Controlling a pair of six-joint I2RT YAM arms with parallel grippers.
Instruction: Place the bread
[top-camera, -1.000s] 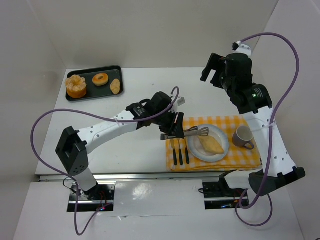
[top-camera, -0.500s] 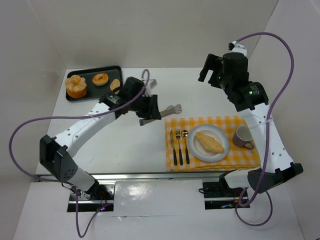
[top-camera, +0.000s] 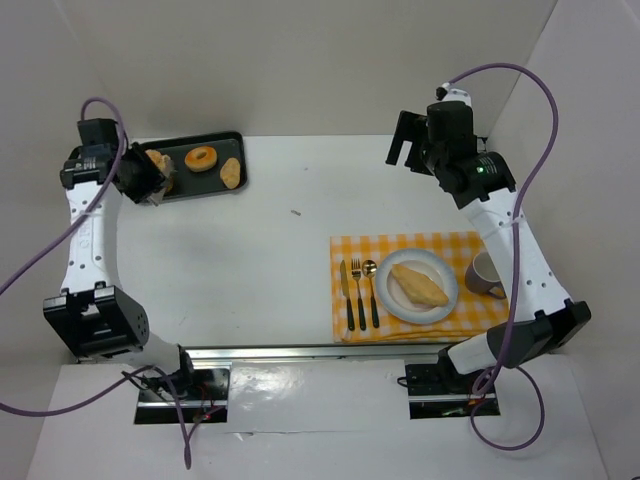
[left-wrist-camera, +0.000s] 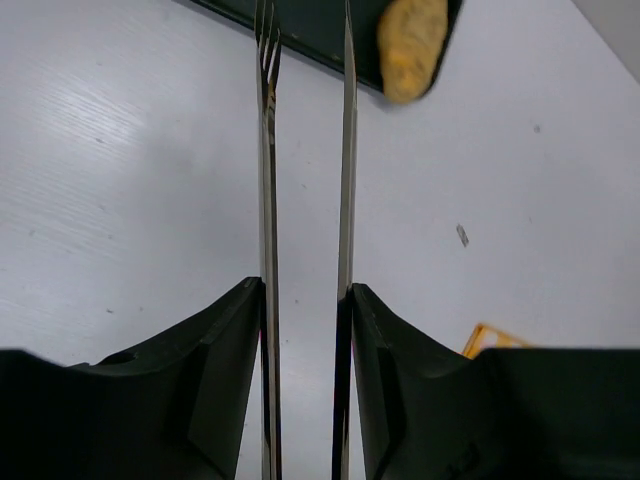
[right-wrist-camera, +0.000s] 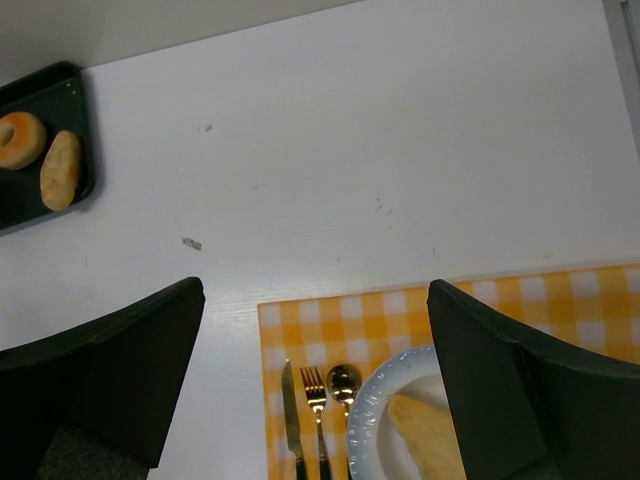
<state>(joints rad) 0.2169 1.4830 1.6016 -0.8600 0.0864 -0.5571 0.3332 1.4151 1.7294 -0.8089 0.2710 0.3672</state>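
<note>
Bread (top-camera: 420, 285) sat on the plate (top-camera: 385, 300), placed, by the look of it. Left end effector (left-wrist-camera: 305, 300) pinched empty tongs (left-wrist-camera: 266, 150) by the tray (top-camera: 200, 183). Right end effector (right-wrist-camera: 315, 350) hung spread, clear of the counter.

The golden-brown, flat, elongated piece of bread (top-camera: 420, 285) is lying diagonally across the middle of the round white plate (top-camera: 392, 306), which is sitting on the yellow-and-white checked placemat (top-camera: 400, 246).
</note>
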